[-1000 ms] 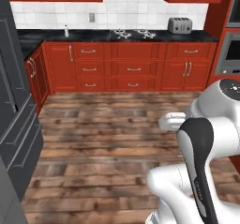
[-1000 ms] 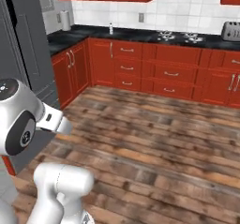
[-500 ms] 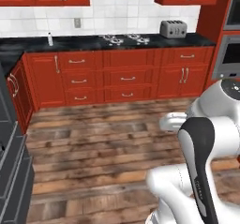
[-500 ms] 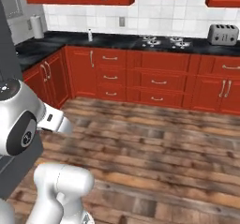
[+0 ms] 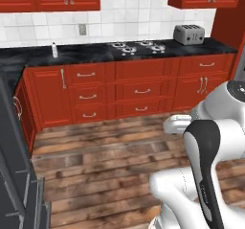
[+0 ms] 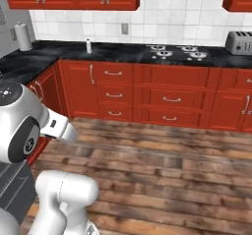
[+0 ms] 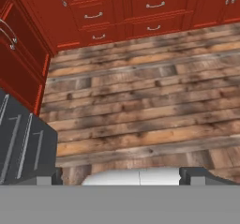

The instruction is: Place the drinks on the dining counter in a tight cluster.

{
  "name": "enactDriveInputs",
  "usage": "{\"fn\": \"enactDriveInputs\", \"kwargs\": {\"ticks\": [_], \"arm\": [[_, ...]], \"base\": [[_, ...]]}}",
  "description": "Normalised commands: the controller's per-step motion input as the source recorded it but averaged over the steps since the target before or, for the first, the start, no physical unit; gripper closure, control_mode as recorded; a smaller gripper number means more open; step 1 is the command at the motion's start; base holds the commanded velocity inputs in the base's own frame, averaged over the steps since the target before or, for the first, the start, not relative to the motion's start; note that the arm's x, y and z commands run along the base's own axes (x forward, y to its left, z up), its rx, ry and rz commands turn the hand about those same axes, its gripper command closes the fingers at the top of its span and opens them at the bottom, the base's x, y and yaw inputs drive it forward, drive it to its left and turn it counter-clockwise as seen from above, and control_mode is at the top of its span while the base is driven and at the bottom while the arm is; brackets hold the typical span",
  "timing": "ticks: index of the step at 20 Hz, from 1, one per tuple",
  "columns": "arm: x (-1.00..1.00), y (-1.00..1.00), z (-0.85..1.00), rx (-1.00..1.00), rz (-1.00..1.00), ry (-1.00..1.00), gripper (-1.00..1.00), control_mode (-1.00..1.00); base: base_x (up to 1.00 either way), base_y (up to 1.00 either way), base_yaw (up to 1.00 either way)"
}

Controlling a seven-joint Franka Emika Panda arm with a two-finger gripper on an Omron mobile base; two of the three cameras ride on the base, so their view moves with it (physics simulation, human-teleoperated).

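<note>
Gripper (image 7: pixel 120 174) stood spread wide, holding nothing, above wood floor (image 7: pixel 140 106). Base faced red cabinets (image 5: pixel 139 91); probably in transit. Best to find the drinks before reaching.

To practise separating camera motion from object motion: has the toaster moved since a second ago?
No. The toaster sits right of the stove burners as before; the whole view shifted, so the base turned.

Toaster (image 5: pixel 189 33) on black counter (image 5: pixel 95 53)
</note>
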Motion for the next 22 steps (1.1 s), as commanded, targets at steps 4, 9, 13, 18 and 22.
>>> {"fn": "enactDriveInputs", "kwargs": {"ticks": [4,9,13,18,22], "arm": [[0.0,0.0,0.0,0.0,0.0,0.0,-1.0,1.0],[0.0,0.0,0.0,0.0,0.0,0.0,-1.0,1.0],[0.0,0.0,0.0,0.0,0.0,0.0,-1.0,1.0],[0.0,0.0,0.0,0.0,0.0,0.0,-1.0,1.0],[0.0,0.0,0.0,0.0,0.0,0.0,-1.0,1.0]], "base": [[1.0,0.98,0.09],[1.0,0.52,0.12],[1.0,-0.23,-0.06],[0.91,-0.26,0.01],[1.0,-0.08,0.2]]}}
